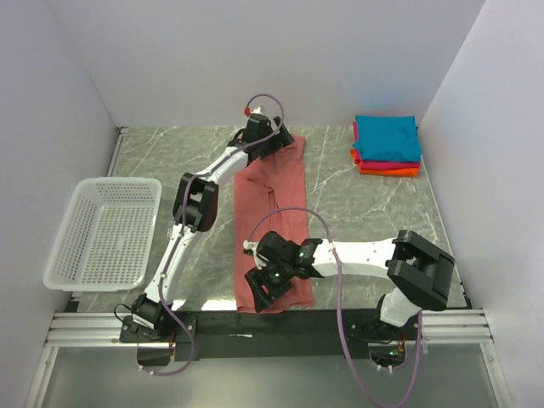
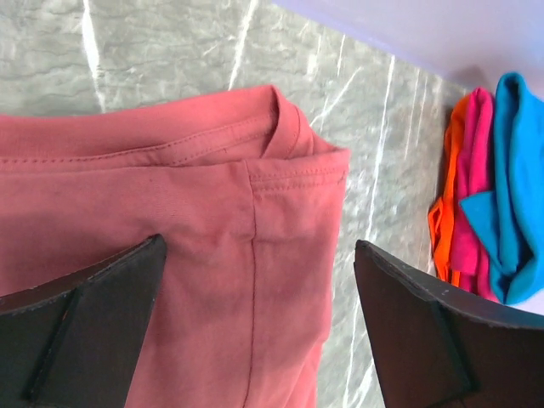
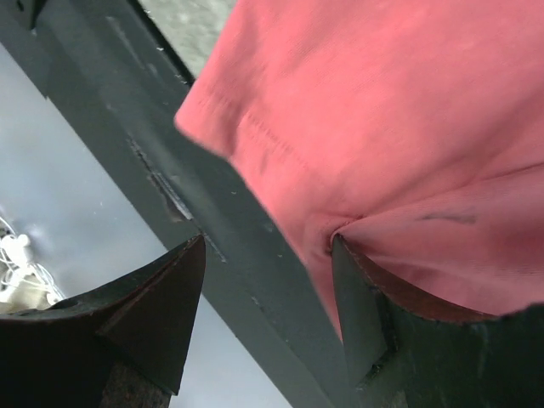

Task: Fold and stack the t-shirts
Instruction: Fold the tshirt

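A salmon t-shirt lies as a long folded strip down the middle of the table. My left gripper hovers over its far collar end with both jaws wide apart; the left wrist view shows the collar and shoulder seam below the open gripper. My right gripper is at the near hem, open. In the right wrist view the shirt drapes over one finger, the other finger is clear of the cloth, and nothing is clamped. Folded teal, magenta and orange t-shirts are stacked at the far right.
A white mesh basket stands at the left. The black mounting rail runs along the table's near edge, right under the shirt's hem. The folded stack lies beside the collar. White walls enclose the table.
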Robot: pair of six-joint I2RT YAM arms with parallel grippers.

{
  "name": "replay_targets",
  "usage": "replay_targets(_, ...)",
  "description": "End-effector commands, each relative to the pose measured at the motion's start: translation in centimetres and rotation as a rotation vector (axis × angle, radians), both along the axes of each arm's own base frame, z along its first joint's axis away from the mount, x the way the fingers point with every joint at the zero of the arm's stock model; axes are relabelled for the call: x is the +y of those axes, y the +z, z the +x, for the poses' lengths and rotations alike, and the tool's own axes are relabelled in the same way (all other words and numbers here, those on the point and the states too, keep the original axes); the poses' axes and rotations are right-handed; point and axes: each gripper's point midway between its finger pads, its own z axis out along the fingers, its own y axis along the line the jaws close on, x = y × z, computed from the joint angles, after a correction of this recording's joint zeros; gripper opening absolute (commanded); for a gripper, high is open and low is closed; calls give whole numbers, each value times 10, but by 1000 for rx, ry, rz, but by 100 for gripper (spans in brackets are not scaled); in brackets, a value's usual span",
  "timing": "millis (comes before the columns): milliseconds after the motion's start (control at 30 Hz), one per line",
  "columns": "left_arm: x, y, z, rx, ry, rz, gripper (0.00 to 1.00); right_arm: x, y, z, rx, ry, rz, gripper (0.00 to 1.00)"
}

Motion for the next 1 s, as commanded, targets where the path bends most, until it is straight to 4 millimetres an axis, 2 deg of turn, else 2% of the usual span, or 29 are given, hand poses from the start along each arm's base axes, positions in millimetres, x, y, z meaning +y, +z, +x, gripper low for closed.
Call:
replay_targets(0,-4,-25,7,7,103,13,99,4,13,0,-36,64,-24,68)
replay_targets(133,-3,-7,16,-23,133,-24,100,13,26,8,-104,72,-3,68)
replay_targets(167,-8,8,18,-64,102,-47,99,15,31,11,-126,65,4,68)
replay_targets(200,-12,29,14,-89,74,-62,99,16,38,16,-147,54,10,68)
replay_targets(267,-16,59,9,-142,64,-45,99,18,52,26,-204,12,27,68)
replay_targets(300,-15,91,5,-182,67,-47,99,17,58,31,-227,-9,28,68)
replay_targets(367,-12,125,0,-234,54,-39,99,14,72,44,-299,-64,35,68)
replay_targets(400,-9,159,-5,-272,49,-44,99,10,76,49,-321,-91,26,68)
replay_targets(467,-3,187,-15,-304,38,-26,99,3,88,62,-365,-174,33,69)
replay_targets(500,4,218,-27,-328,33,-29,100,-5,88,70,-371,-228,19,69)
replay_targets(533,8,229,-34,-338,30,-15,100,-10,99,77,-385,-283,42,69)
replay_targets(567,13,218,-43,-303,25,9,99,-16,101,81,-369,-342,51,69)
replay_targets(600,21,250,-59,-335,23,-3,99,-29,95,90,-357,-409,48,69)
replay_targets(633,27,253,-69,-320,27,0,100,-38,107,93,-361,-458,97,70)
replay_targets(667,33,230,-81,-257,25,25,99,-45,107,95,-333,-509,119,70)
replay_targets(700,42,254,-98,-274,31,8,99,-58,92,94,-302,-538,109,70)
replay_targets(733,48,246,-110,-229,32,17,99,-70,90,99,-288,-586,112,70)
replay_targets(767,54,216,-125,-149,30,42,99,-78,94,97,-287,-596,143,71)
replay_targets(800,58,230,-145,-150,19,29,99,-89,79,91,-264,-595,110,71)
replay_targets(833,62,216,-161,-96,13,44,99,-92,79,85,-251,-586,124,71)
replay_targets(867,70,179,-181,-3,24,87,100,-95,74,80,-235,-574,117,71)
replay_targets(900,75,185,-202,-3,36,91,99,-101,61,70,-198,-567,85,71)
replay_targets(933,79,174,-217,41,55,86,99,-102,56,61,-158,-550,85,71)
replay_targets(967,88,135,-242,127,49,132,100,-104,50,57,-135,-550,74,71)
